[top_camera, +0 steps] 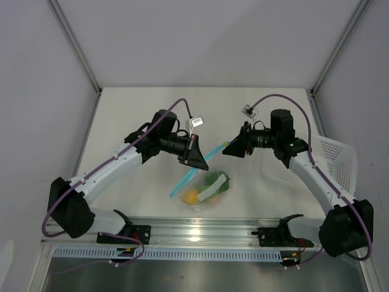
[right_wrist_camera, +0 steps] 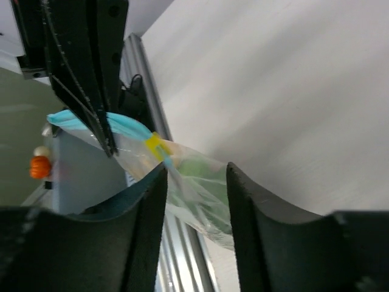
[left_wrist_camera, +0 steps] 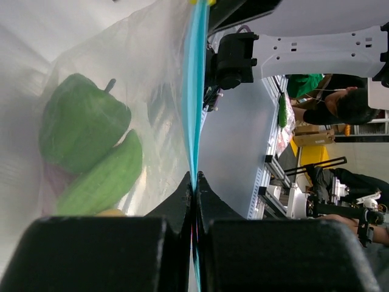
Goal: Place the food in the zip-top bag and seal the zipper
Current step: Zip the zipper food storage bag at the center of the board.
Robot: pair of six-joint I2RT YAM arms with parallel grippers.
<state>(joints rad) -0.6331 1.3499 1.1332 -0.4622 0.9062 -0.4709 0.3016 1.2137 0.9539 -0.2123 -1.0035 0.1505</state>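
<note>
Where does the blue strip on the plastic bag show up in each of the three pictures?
Top view: the blue strip slants down across the centre.
Left wrist: it runs straight up the middle.
Right wrist: it curls at upper left of centre.
Shared landmark: the left gripper pinching it.

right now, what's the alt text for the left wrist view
Two black fingers pinch the blue zipper strip of a clear bag. Inside, at left, sit a dark green pepper and a paler green piece.
</note>
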